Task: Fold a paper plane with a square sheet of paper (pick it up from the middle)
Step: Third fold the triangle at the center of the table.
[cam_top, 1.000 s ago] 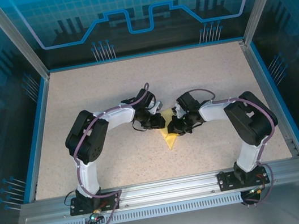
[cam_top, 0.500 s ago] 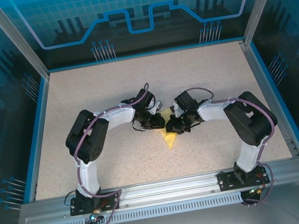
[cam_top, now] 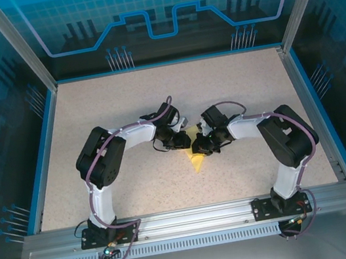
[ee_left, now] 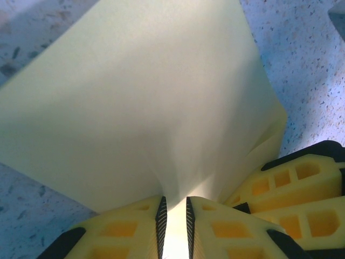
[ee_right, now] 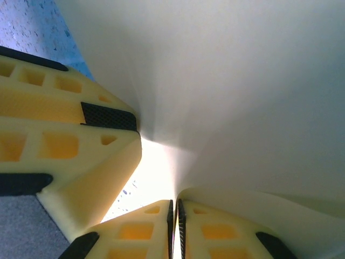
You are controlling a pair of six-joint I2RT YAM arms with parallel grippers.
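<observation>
The left arm (cam_top: pixel 100 160) and right arm (cam_top: pixel 289 138) were built of black joint housings and white links, with thin purplish cables looped alongside. The left end effector (ee_left: pixel 175 204) and right end effector (ee_right: pixel 175 205) were fitted with pale-yellow pocketed fingers (ee_left: pixel 129 229) faced with black ribbed pads (ee_left: pixel 161 229).

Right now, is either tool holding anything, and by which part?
Yes. The right tool pinches the thin pale-yellow paper sheet toward its wide end, away from its free pointed tip.
</observation>
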